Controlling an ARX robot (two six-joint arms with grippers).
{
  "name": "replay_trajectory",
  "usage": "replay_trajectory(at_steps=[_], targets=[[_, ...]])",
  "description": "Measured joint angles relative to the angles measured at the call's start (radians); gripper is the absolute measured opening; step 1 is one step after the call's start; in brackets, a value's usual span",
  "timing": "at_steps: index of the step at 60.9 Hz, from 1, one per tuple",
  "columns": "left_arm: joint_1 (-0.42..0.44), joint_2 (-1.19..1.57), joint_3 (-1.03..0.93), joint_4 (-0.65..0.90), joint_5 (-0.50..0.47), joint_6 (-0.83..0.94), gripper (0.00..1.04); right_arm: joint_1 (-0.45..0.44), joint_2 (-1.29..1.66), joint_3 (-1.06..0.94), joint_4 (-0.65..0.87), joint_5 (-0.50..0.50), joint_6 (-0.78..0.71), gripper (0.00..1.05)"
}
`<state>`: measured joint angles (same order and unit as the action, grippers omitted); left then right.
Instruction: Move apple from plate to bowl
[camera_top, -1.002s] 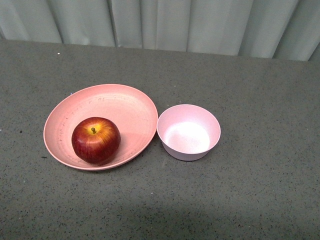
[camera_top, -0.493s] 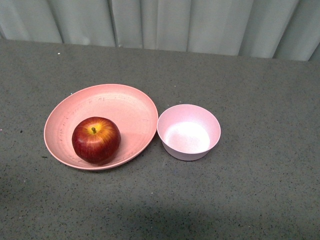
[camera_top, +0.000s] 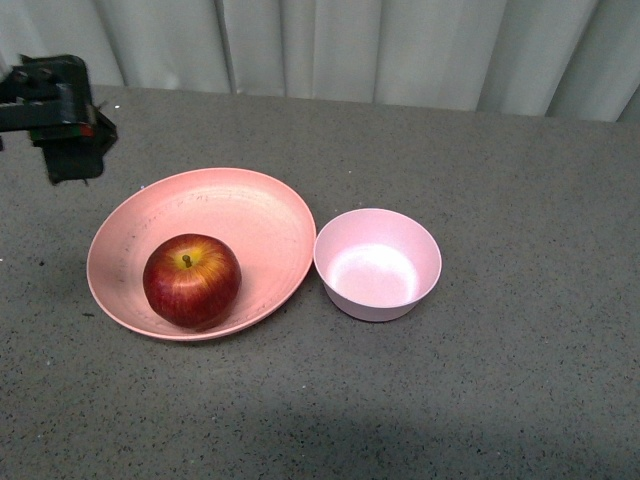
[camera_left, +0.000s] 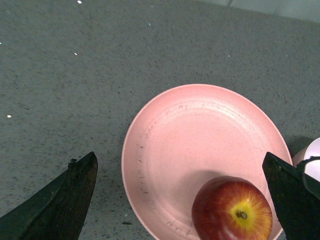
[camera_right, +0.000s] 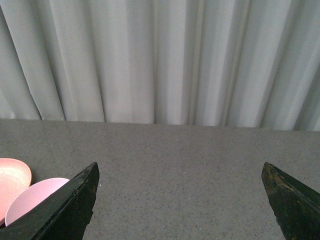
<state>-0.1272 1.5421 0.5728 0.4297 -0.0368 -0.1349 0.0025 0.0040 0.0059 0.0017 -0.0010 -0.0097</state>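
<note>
Apple (camera_top: 192, 281): one, round, dark red with a yellow-orange patch around a short brown stem, stem pointing up. It lies on the plate (camera_top: 230, 205), in the near-left part of the plate's floor as the front view shows it. Plate: wide, shallow, salmon-pink, faintly speckled, set on a grey speckled table (camera_top: 500, 380). Bowl (camera_top: 375, 272): small, deep, pale pink, glossy inside, holding nothing, standing just to the right of the plate; whether the two rims touch cannot be told. Left gripper (camera_left: 178, 156): jaws spread wide, holding nothing. In the front view its dark body hangs above the table off the plate's far-left edge, well apart from the apple and clear of the plate. In the left wrist view the plate fills the gap between the two dark fingers (camera_left: 70, 200), and the apple shows within that gap, nearer the finger on the bowl's side; neither finger touches the apple or the plate. Right gripper (camera_right: 180, 165): jaws likewise spread wide, holding nothing, with bare table and a pale pleated curtain (camera_right: 165, 60) between its fingers. In that view, slivers of the plate and the bowl show at the margin beside one finger. The right gripper does not show in the front view.
</note>
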Motion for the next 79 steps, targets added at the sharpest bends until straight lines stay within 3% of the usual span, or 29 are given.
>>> replay_trajectory(at_steps=[28,62,79], targets=[[-0.022,0.280,0.217,-0.141,0.045,-0.036,0.98,0.000,0.000,0.000,0.000,0.000,0.000,0.95],[-0.065,0.301,0.212,-0.243,0.193,-0.076,0.98,0.000,0.000,0.000,0.000,0.000,0.000,0.95],[-0.082,0.307,0.212,-0.270,0.220,-0.045,0.98,0.000,0.000,0.000,0.000,0.000,0.000,0.95]])
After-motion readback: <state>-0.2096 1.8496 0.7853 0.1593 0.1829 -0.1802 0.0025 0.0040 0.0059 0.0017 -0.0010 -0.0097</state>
